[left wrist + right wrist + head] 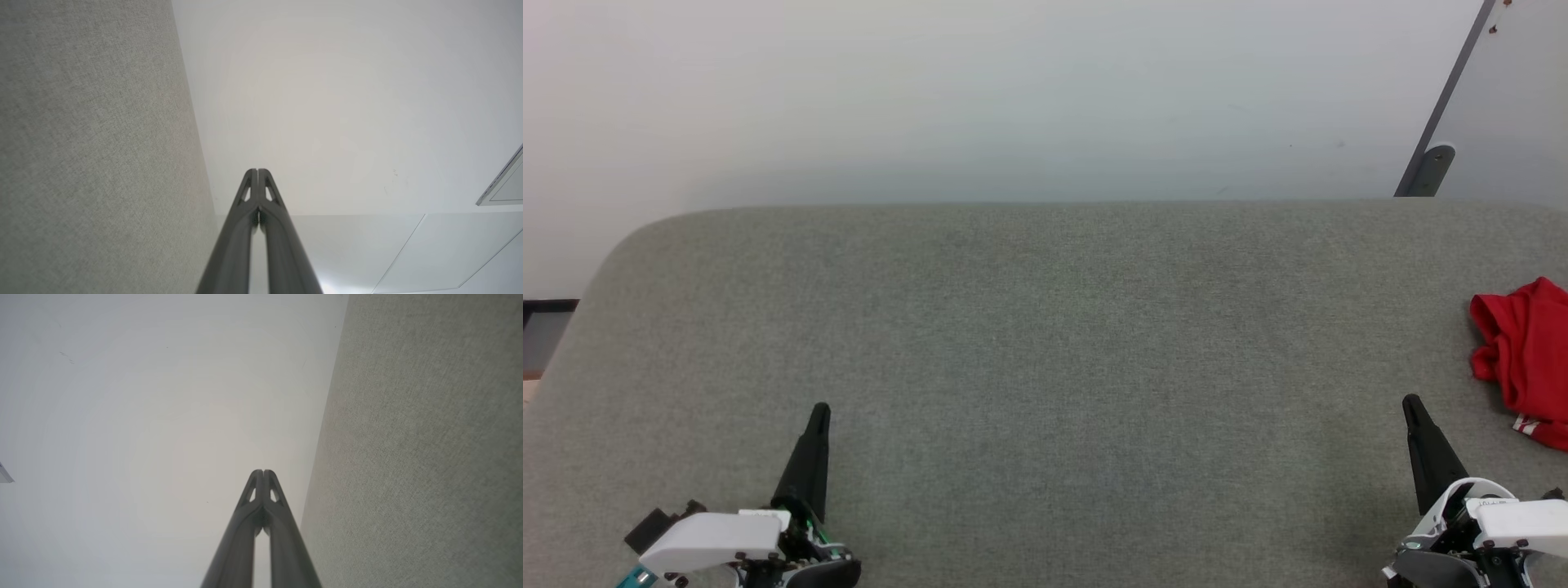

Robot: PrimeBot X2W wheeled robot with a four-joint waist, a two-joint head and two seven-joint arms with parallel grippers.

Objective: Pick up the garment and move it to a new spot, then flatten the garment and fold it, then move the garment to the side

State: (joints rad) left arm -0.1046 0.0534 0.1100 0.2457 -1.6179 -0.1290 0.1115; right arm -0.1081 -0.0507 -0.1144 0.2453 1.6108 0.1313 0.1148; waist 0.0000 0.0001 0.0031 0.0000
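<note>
Garment [1525, 359] sits crumpled at the far-right edge of the grey fabric surface [1045, 343], partly cut off by the frame. It shows red cloth with a bit of red-white striped trim at its near end. Left gripper [820, 408] is near-left, clenched and holding nothing. Right gripper [1410, 400] is near-right, just left of the garment and apart from it, also clenched and holding nothing. Both wrist views show the fingers pressed together, left [257, 170] and right [263, 471]. White wall [1013, 98] beyond the far edge.
</note>
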